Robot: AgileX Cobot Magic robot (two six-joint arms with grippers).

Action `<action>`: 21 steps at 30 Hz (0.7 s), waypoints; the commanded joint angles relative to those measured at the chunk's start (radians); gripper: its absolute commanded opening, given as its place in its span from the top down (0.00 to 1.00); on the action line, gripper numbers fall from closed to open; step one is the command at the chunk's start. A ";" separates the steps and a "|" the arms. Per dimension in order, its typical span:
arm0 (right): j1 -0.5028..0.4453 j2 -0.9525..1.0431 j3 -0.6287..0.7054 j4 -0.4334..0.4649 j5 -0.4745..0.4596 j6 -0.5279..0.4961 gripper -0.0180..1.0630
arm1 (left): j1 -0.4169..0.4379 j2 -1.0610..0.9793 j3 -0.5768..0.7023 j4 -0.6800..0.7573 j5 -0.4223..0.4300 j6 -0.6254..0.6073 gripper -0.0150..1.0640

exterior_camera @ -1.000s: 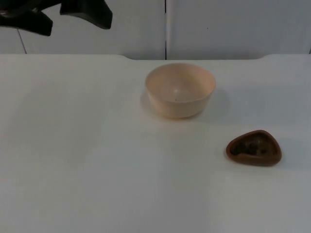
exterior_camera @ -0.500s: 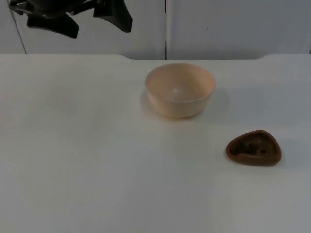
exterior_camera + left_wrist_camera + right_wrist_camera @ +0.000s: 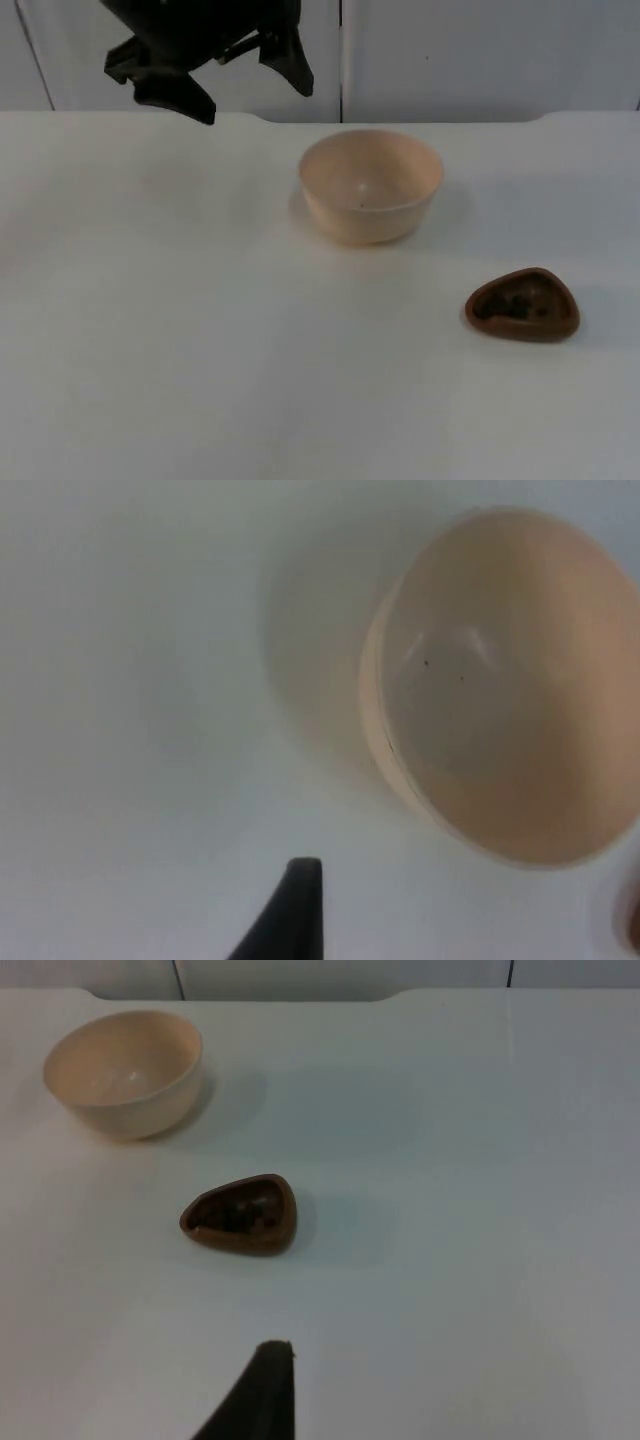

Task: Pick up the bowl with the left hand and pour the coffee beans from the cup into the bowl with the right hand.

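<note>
A pale peach bowl (image 3: 370, 185) stands upright and empty at the back middle of the white table (image 3: 200, 330). A small brown cup (image 3: 522, 305), rounded-triangular, holds dark coffee beans and sits to the front right of the bowl. My left gripper (image 3: 248, 92) hovers open above the table's far edge, just left of the bowl and apart from it. In the left wrist view the bowl (image 3: 500, 680) is close ahead. My right gripper (image 3: 262, 1400) waits well back from the cup (image 3: 240, 1215), with the bowl (image 3: 125, 1070) beyond it.
The grey partition wall (image 3: 480, 50) closes off the table's far edge right behind the bowl. White table surface stretches wide to the left and in front of both objects.
My left gripper has moved right and a little lower along the back wall, closer to the bowl. Bowl and cup have stayed put.
</note>
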 commanded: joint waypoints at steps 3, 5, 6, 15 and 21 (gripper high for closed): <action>-0.007 -0.004 0.003 0.003 -0.004 -0.004 0.01 | -0.006 0.084 -0.074 -0.011 0.049 -0.113 0.13; -0.007 -0.004 0.003 0.003 -0.004 -0.004 0.01 | -0.006 0.107 -0.088 -0.011 0.057 -0.142 0.13; -0.007 -0.004 0.003 0.003 -0.004 -0.004 0.01 | -0.006 0.127 -0.095 -0.014 0.062 -0.165 0.13; -0.007 -0.004 0.003 0.003 -0.004 -0.004 0.01 | -0.014 0.226 -0.114 -0.020 0.027 -0.279 0.13; -0.007 -0.004 0.003 0.000 -0.004 -0.004 0.01 | -0.032 0.273 -0.139 -0.027 -0.007 -0.328 0.13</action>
